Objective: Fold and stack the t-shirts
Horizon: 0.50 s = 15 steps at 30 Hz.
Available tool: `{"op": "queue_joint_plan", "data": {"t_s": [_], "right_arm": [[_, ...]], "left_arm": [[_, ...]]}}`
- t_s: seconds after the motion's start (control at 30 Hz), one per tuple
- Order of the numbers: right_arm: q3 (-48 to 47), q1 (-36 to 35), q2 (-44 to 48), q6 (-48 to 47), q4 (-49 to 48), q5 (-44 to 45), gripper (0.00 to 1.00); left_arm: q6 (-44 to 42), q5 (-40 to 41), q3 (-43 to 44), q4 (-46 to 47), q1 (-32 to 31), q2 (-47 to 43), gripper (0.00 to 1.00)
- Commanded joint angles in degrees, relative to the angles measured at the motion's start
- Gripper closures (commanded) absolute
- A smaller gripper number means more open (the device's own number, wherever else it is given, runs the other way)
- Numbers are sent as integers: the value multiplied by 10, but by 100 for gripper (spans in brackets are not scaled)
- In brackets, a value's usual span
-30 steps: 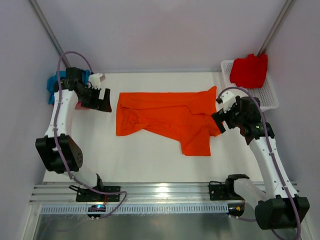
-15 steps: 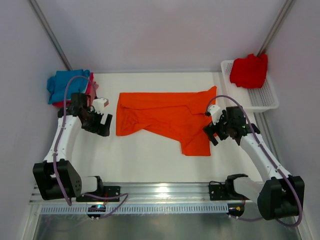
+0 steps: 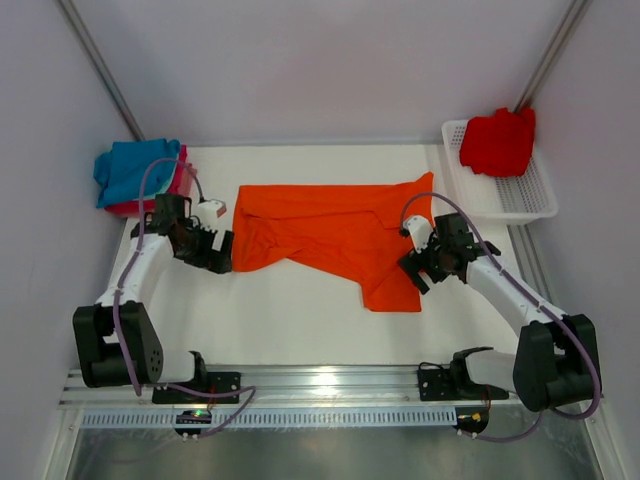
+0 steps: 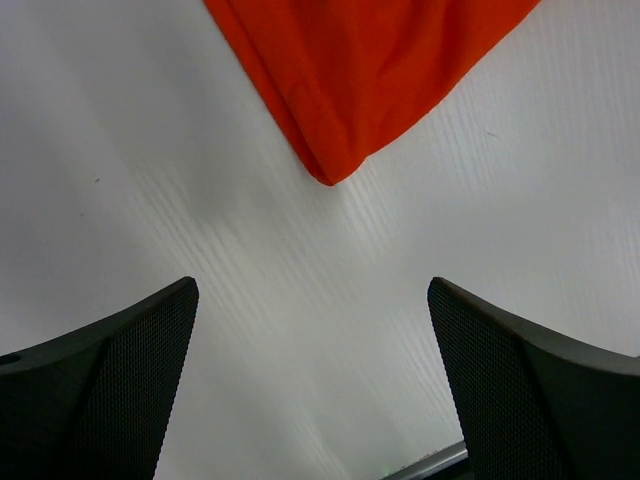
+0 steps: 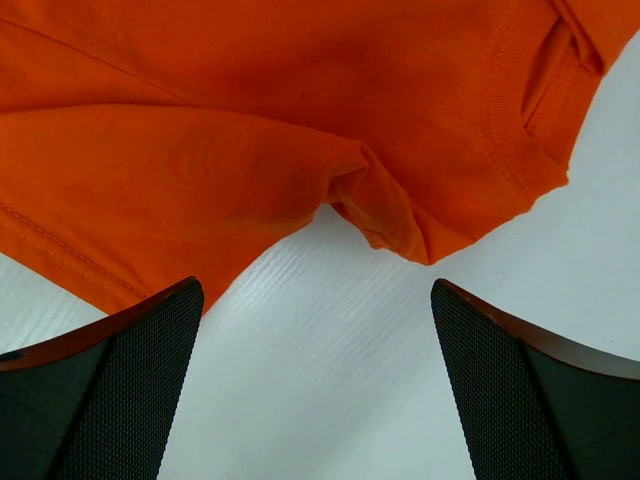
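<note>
The orange t-shirt (image 3: 330, 235) lies spread out in the middle of the white table (image 3: 300, 320), a bit crumpled, with one part hanging down toward the near edge. The left gripper (image 3: 222, 255) is low over the table, just beside the left side of the shirt. Its two fingers (image 4: 110, 390) are spread wide apart and hold nothing. In the left wrist view a folded corner of the orange cloth points at the gap between them, but it is not touching them. The right gripper (image 3: 412, 268) is at the right side of the shirt, right at its edge. Its jaws are spread wide too and nothing is pinched in them. In the right wrist view the orange cloth fills the top, with a small bunched fold just ahead of the gap and bare table below it. A red t-shirt (image 3: 498, 140) sits in the white basket (image 3: 520, 200) at the far right corner. A blue t-shirt (image 3: 135, 170) lies on top of a pink one (image 3: 180, 185) at the far left corner.
</note>
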<state>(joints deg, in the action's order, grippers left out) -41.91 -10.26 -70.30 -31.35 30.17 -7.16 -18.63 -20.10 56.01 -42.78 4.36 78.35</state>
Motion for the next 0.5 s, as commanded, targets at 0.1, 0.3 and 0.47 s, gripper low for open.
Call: {"op": "queue_joint_plan", "data": {"t_s": [0.1, 0.3, 0.47], "right_arm": [[12, -9, -5, -11, -6, -7, 1], [13, -24, -34, -24, 5, -9, 1], [10, -30, -54, -21, 6, -1, 1]], "left_arm": [[-35, 0, -33, 67, -65, -25, 1], [-40, 70, -34, 92, -124, 28, 1], [-29, 91, -15, 109, -140, 73, 1]]}}
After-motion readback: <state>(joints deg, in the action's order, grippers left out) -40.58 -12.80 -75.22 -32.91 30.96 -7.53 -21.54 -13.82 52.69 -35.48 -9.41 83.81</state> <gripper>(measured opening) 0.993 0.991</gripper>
